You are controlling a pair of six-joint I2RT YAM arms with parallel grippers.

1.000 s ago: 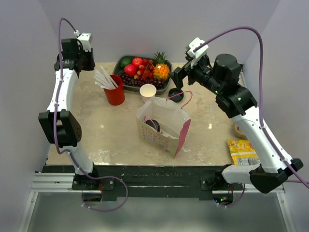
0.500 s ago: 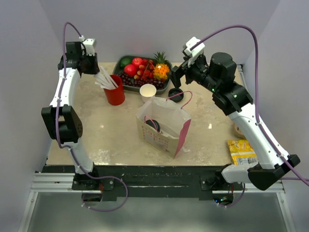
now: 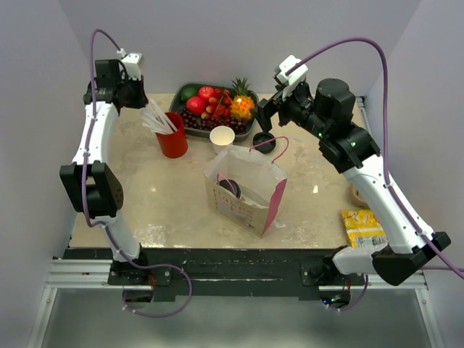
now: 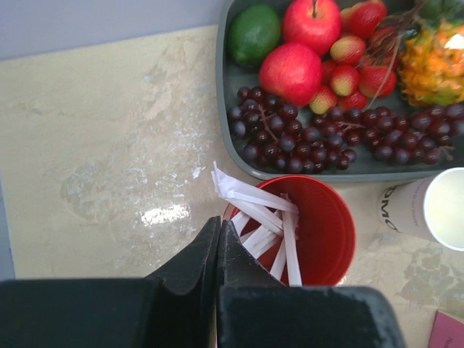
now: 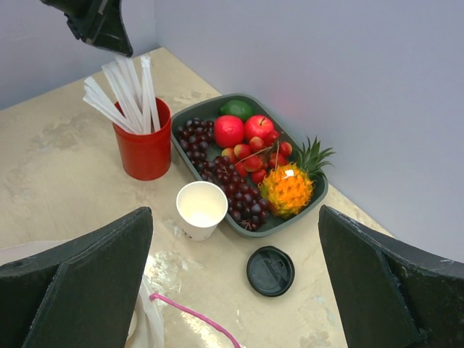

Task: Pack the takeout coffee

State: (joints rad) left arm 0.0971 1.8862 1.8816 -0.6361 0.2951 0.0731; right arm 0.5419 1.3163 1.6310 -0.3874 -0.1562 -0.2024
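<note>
The takeout coffee shows as a round black lid on a white cup, low inside the open white and pink paper bag at the table's middle. My left gripper is shut and empty, high at the back left. In the left wrist view its tips hang just left of the red cup of white straws. My right gripper is open and empty above the back of the table. In the right wrist view it frames a loose black lid and the lidless white cup.
A dark tray of fruit stands at the back. The red cup, lidless cup and loose lid sit in front of it. A yellow snack packet lies at the right edge. The bag's pink handle shows below my right gripper.
My right arm has barely moved. My left arm has shifted slightly at the back left. The bag and cups have not moved.
</note>
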